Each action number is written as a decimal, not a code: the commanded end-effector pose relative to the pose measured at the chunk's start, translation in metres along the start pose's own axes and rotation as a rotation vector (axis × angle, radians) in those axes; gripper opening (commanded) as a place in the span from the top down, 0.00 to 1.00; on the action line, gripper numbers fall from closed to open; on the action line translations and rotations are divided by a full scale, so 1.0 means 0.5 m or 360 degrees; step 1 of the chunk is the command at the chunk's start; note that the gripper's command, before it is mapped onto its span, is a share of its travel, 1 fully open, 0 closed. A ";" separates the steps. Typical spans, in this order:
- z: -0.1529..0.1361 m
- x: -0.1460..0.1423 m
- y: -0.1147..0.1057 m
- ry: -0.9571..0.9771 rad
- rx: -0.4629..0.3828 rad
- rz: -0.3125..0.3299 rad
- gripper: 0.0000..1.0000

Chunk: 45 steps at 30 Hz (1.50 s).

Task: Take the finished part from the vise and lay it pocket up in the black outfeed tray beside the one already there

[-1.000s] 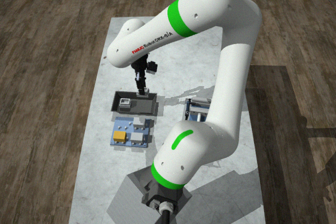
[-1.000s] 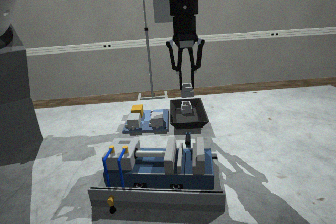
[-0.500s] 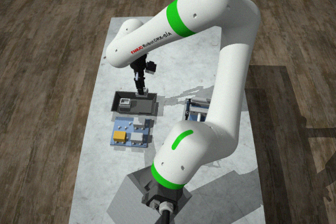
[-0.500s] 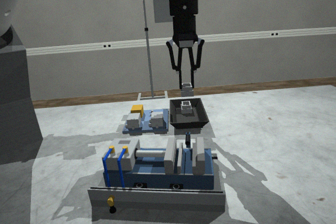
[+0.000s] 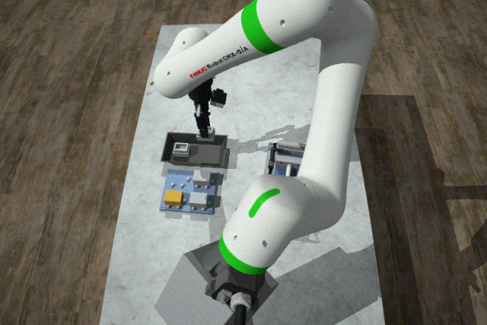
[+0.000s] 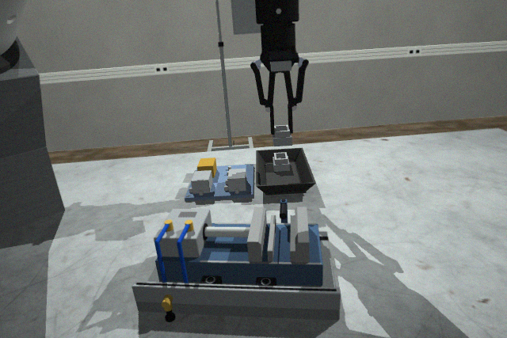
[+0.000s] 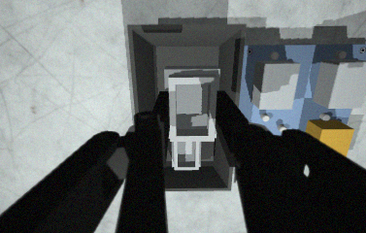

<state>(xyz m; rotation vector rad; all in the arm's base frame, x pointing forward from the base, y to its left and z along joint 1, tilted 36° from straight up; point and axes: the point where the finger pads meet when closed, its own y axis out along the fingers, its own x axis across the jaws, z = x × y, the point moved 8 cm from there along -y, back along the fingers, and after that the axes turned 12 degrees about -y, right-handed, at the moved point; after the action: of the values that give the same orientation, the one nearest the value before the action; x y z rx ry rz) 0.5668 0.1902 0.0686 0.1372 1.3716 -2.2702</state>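
Grey walls point(image 6: 123, 19) with a pale rail point(image 6: 368, 52) rise behind a wood-plank floor point(image 5: 58, 78).

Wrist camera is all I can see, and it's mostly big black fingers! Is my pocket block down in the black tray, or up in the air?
Observer: Up in the air. From the side, the gripper holds the pocket block clear above the black tray.
Operator: Is anything left in the vise?
Observer: No. The side view shows nothing between the jaws of the vise.
Operator: Where's the other one sitting?
Observer: From above, the other pocket block sits at one end of the tray, with room beside it toward the gripper's end.
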 end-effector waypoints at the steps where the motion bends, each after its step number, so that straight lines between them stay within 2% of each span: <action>1: 0.000 -0.001 -0.002 0.0000 -0.0001 0.0003 0.90; 24: -0.001 -0.001 0.007 0.0000 0.0000 0.0002 0.90; 45: -0.001 -0.002 0.060 0.0000 0.0000 0.0002 0.90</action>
<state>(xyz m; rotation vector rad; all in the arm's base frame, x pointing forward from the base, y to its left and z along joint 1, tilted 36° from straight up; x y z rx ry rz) 0.5796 0.1799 0.0463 0.1370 1.3715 -2.2710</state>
